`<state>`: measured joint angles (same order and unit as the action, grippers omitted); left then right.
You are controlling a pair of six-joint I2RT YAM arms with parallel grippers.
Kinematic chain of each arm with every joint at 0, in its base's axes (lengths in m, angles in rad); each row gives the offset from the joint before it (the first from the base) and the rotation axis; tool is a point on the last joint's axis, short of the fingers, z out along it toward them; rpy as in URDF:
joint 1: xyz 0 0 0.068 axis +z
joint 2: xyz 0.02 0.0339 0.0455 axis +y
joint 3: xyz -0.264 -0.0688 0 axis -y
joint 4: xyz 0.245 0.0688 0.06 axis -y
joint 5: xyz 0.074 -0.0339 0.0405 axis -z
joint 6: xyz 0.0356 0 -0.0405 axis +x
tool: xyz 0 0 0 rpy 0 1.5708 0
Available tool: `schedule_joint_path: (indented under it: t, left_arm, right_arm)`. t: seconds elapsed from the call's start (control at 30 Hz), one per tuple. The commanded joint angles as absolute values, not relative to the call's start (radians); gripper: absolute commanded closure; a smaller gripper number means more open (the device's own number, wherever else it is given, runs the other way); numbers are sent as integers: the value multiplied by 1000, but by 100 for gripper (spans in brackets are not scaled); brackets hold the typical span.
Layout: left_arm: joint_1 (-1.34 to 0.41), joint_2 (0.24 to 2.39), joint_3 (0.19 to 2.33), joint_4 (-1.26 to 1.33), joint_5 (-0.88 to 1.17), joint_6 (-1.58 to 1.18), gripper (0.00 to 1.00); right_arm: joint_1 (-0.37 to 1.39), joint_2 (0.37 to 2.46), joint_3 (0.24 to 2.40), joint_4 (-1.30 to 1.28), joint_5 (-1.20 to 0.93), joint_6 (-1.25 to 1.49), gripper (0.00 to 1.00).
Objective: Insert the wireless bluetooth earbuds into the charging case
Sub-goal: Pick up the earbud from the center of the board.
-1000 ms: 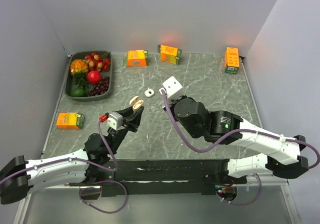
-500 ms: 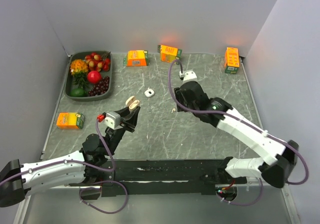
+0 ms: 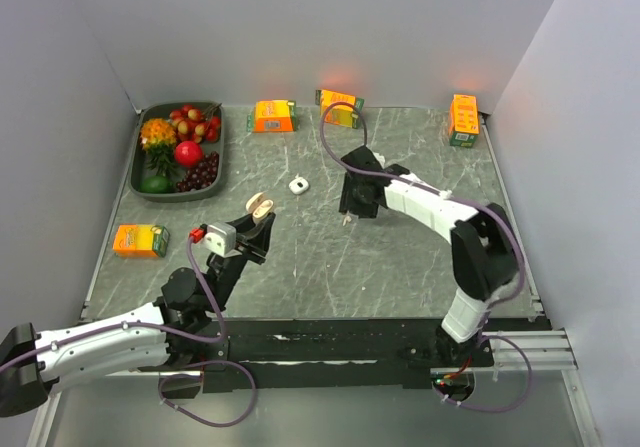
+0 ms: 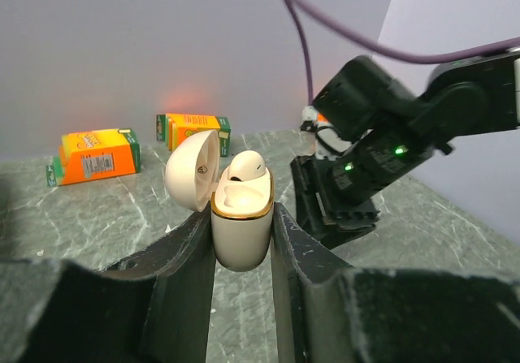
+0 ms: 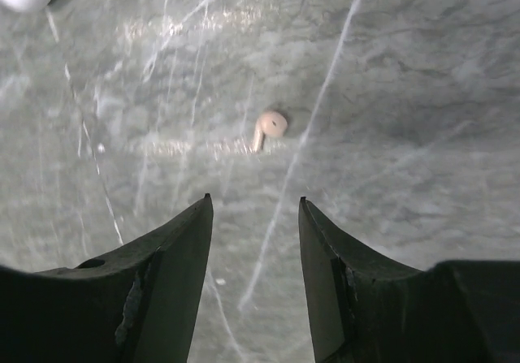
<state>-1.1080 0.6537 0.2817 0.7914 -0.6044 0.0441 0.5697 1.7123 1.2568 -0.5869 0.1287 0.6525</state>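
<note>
Earbud (image 5: 268, 126) lying loose on the table (image 5: 406, 71), right gripper (image 5: 254, 200) hovering half-open above it, left gripper (image 4: 241, 213) clamping the open case (image 4: 240, 237), second earbud (image 4: 244, 166) seated inside.

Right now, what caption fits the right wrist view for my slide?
Open right gripper poised above a lone earbud lying on the table.
</note>
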Motion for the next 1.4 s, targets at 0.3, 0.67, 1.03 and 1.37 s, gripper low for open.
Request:
schedule_joint_path:
  t: [0.3, 0.67, 1.03, 1.37]
  left_arm:
    - [-1112, 627, 296, 790, -627, 34, 99]
    - [-1112, 644, 293, 799, -626, 26, 99]
    - [-1112, 649, 293, 795, -626, 26, 99]
    - [-1112, 646, 293, 784, -620, 15, 99]
  right_arm:
    - [552, 1951, 1436, -591, 193, 764, 43]
    - [540, 1985, 1420, -578, 203, 723, 46]
    - [535, 1997, 1402, -565, 187, 716, 55]
    - [537, 1970, 1367, -558, 175, 732, 58]
